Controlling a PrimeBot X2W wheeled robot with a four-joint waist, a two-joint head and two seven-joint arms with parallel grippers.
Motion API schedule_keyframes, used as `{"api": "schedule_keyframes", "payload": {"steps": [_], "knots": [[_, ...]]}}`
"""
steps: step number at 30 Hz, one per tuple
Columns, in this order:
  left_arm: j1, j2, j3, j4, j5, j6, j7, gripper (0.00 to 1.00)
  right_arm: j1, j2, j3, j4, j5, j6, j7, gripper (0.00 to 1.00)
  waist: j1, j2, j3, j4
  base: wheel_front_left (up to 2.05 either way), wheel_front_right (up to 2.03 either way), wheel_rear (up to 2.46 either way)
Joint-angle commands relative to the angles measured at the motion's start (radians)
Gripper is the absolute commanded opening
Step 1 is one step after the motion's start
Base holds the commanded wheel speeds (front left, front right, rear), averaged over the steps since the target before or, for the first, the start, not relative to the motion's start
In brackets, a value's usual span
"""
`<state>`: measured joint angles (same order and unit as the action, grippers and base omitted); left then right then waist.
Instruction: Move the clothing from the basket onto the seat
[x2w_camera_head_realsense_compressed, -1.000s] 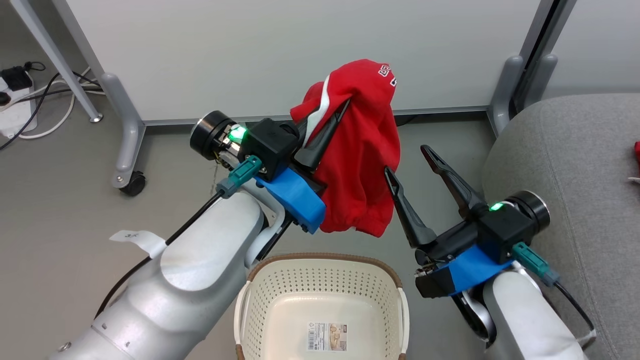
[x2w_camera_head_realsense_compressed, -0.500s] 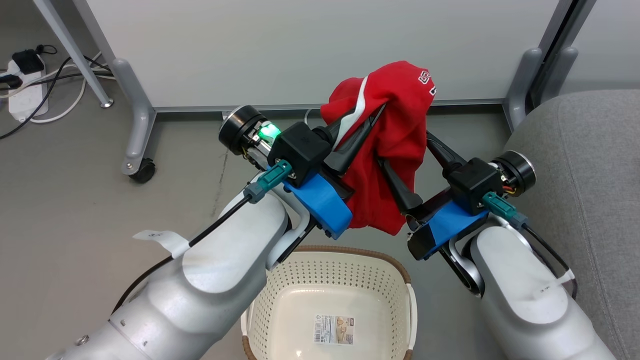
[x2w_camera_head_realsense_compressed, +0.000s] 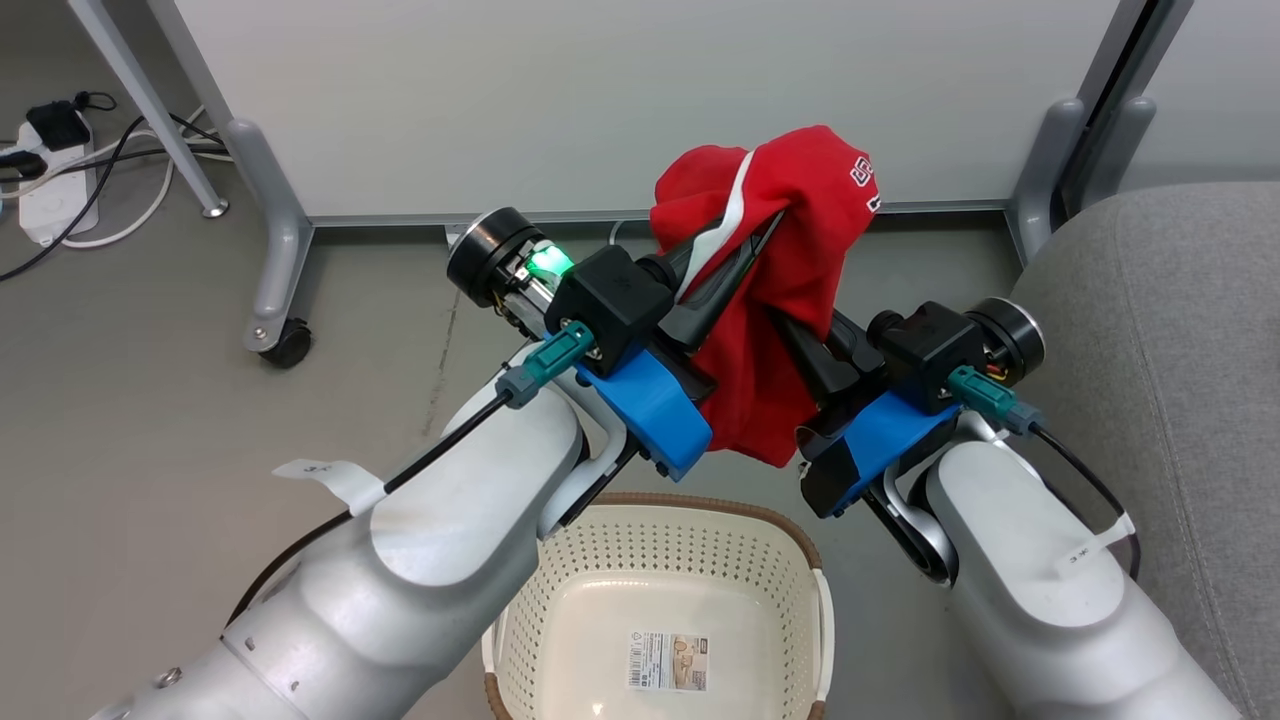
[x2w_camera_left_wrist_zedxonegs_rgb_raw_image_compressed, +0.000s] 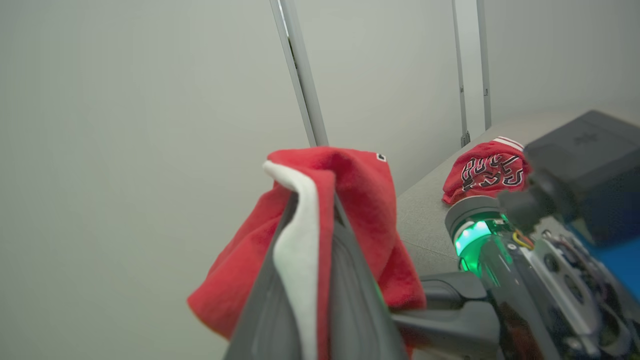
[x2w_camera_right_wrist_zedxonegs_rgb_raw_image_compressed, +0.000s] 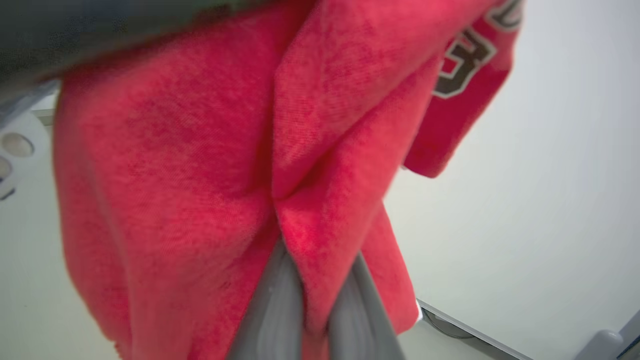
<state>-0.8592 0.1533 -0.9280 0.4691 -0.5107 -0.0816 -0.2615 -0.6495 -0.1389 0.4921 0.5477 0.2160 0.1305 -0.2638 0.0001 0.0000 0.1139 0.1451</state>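
A red piece of clothing (x2w_camera_head_realsense_compressed: 790, 250) with a white stripe and block lettering hangs in the air above the floor, beyond the basket. My left gripper (x2w_camera_head_realsense_compressed: 765, 220) is shut on its upper fold; in the left wrist view the gripper (x2w_camera_left_wrist_zedxonegs_rgb_raw_image_compressed: 310, 200) pinches the white trim of the clothing (x2w_camera_left_wrist_zedxonegs_rgb_raw_image_compressed: 360, 200). My right gripper (x2w_camera_head_realsense_compressed: 805, 330) is shut on the garment's right side, and the right wrist view shows that gripper (x2w_camera_right_wrist_zedxonegs_rgb_raw_image_compressed: 315, 265) closed on a fold of the clothing (x2w_camera_right_wrist_zedxonegs_rgb_raw_image_compressed: 200, 150). The cream basket (x2w_camera_head_realsense_compressed: 650, 500) sits below with only a paper label inside. The grey seat (x2w_camera_head_realsense_compressed: 1180, 300) is at the right.
A second red garment (x2w_camera_left_wrist_zedxonegs_rgb_raw_image_compressed: 485, 172) lies on the seat (x2w_camera_left_wrist_zedxonegs_rgb_raw_image_compressed: 430, 220). A white partition panel stands behind, on grey legs with a caster (x2w_camera_head_realsense_compressed: 285, 345). A power strip (x2w_camera_head_realsense_compressed: 45, 195) and cables lie on the floor at the upper left.
My right gripper moved left to the hanging clothing and shut on it. The left gripper kept its hold. The head camera shifted a little at first.
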Motion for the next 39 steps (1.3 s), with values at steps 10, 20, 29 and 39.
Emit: {"api": "schedule_keyframes", "payload": {"steps": [10,20,29,39], "knots": [[0.007,0.007,0.001,0.008,-0.003,-0.003,-0.005,0.00,0.014,-0.010,0.000,-0.017,0.011,0.001,-0.001,0.00,-0.0001,0.0000,-0.009,-0.002,0.00,0.00,0.00],[0.018,0.011,0.001,0.020,-0.004,0.010,-0.005,1.00,0.035,-0.012,-0.009,-0.025,0.014,0.001,-0.001,0.00,-0.0001,0.0000,-0.014,-0.002,0.00,0.00,0.00],[0.030,0.029,-0.001,0.024,0.014,0.028,-0.005,1.00,0.050,-0.007,-0.038,-0.042,0.020,0.001,-0.001,0.00,-0.0001,0.0000,-0.007,-0.010,0.00,0.00,0.00],[0.054,0.054,0.002,0.001,0.019,0.038,-0.004,1.00,0.099,0.002,-0.138,-0.087,0.004,0.001,-0.001,0.00,-0.0001,0.0000,0.025,-0.059,0.00,0.00,0.00]]}}
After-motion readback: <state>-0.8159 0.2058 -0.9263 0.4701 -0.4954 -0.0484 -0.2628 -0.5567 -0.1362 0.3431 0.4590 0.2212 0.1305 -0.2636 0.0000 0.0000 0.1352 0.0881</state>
